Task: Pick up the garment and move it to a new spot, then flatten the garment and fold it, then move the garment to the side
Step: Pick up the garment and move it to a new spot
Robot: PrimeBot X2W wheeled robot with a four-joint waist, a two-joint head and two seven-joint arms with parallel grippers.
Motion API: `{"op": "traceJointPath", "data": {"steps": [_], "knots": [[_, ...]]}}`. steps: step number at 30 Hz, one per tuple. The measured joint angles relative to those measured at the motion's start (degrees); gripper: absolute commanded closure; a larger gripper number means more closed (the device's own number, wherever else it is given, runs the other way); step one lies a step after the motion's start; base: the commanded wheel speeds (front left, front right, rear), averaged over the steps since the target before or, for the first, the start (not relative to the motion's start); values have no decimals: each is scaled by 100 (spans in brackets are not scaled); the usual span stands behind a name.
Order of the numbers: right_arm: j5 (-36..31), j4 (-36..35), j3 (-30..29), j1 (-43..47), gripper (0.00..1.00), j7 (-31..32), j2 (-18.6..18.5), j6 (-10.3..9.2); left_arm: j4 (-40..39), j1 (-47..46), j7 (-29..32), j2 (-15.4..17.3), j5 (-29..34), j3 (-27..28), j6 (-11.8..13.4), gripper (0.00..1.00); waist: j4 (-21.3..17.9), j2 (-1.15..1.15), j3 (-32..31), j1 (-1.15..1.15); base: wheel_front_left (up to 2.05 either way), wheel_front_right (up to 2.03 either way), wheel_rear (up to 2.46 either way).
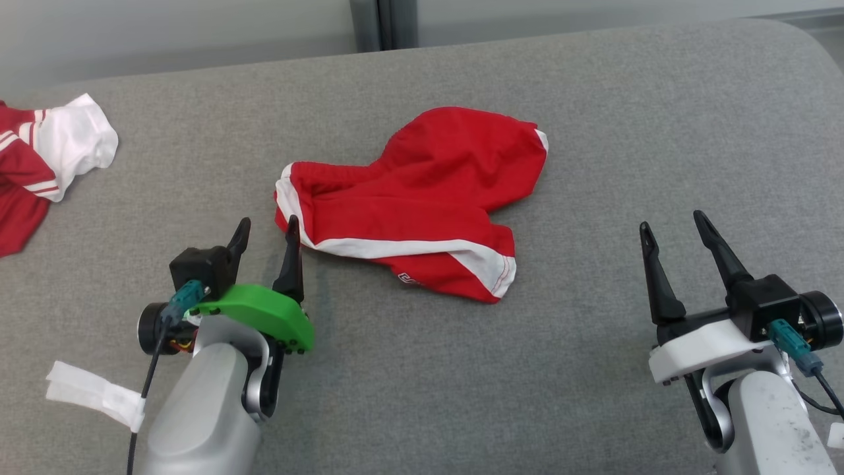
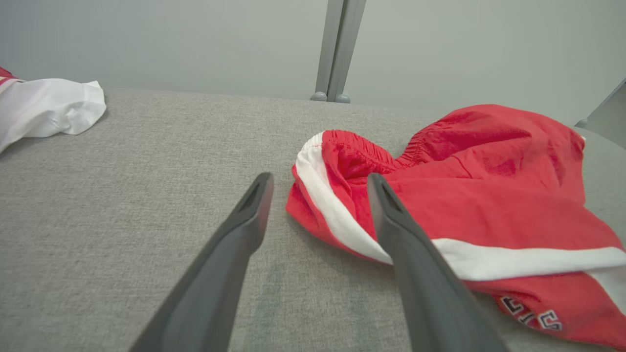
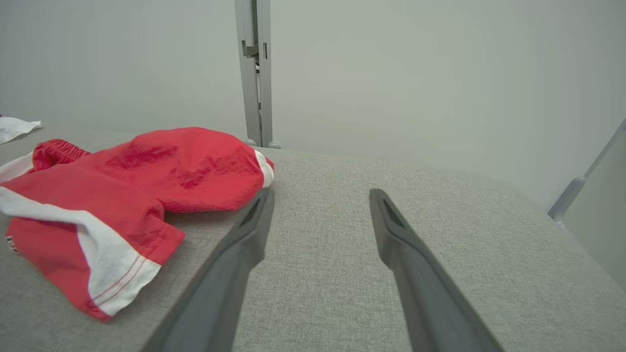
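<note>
Scene: a pair of red shorts (image 1: 422, 198) with white trim lies crumpled near the middle of a grey fabric-covered surface (image 1: 626, 105), between the robot's two arms.
Lie of the cloth: the long axis runs roughly crosswise in the head view. The gathered waistband end points to the robot's left, and a white-edged leg hem trails toward the right and the near side. The shorts are bunched and part-doubled over, not flat.
Left gripper (image 1: 268, 221): its fingers stand apart with nothing between them, low over the surface. The inner finger is just beside the white-striped waistband corner; whether it touches the cloth cannot be told.
Right gripper (image 1: 671, 221): its fingers are also spread wide and hold nothing. It sits well apart from the shorts, which lie off to its left.
Nearer arm: the left, by a clear margin. The shorts lie ahead of it and to its right, so the waistband corner is its natural grip point.
Stage: judging by the rumpled heap, flattening and folding are not yet done.
Next move: it likely needs the right arm to close on the far hem, so both ends can be drawn taut.
Also in frame: a second red-and-white garment (image 1: 46, 158) rests at the far left edge, well apart.
</note>
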Motion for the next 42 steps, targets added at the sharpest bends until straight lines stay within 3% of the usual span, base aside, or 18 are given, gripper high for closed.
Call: {"op": "traceJointPath", "data": {"steps": [6, 16, 28, 42], "knots": [[-48, 10, 18, 220, 0, 0, 0, 0, -579, 634, -1, 3, 427, 423, -286, 0, 78, 0, -361, 0, 0, 0, 0], [70, -14, 75, 784, 0, 0, 0, 0, -1454, 1904, -4, -172, 839, 962, -479, 0, 199, 0, -1047, 0, 0, 0, 0], [452, 4, 205, 1246, 0, 0, 0, 0, -2022, 2771, -4, -302, 929, 1372, -510, 0, 181, 0, -1347, 0, 0, 0, 0], [572, 133, 235, 1296, 0, 0, 0, 0, -2118, 2877, -4, -308, 779, 1212, -434, 0, 164, 0, -1328, 0, 0, 0, 0]]}}
